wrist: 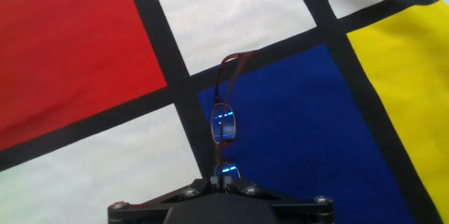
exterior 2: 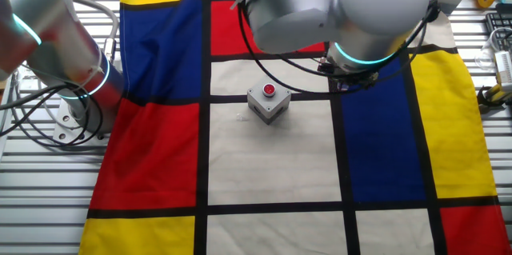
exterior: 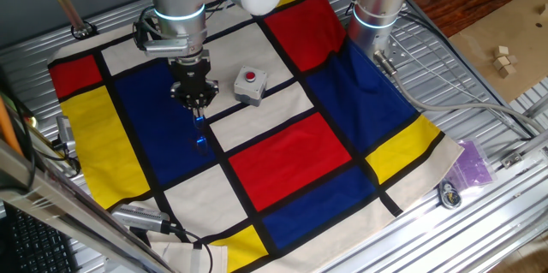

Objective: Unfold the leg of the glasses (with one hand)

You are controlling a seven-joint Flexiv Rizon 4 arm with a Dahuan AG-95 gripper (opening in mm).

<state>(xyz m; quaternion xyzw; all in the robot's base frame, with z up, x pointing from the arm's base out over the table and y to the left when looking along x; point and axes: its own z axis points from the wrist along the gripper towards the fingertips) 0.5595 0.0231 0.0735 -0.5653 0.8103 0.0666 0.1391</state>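
While my gripper [exterior: 195,95] hangs over the blue panel toward the far-left part of the cloth [exterior: 282,157], the glasses [wrist: 224,122] hang from it, clear of the fabric. In the hand view they run straight out from between my fingers, one lens at the housing, the second lens beyond it, and the bent end of the frame farthest out. My fingertips sit under the camera housing and are hidden, so I cannot tell how far apart they stand; the frame's near end vanishes there. The leg I cannot separate from the rest of the thin wire. In one fixed view the glasses show only as a small glint below my gripper, above blue cloth beside a black stripe.

The grey box [exterior: 249,86] with its red button [exterior: 250,76] stands on the white panel just beside me, apart from the glasses. My gripper holds the glasses.
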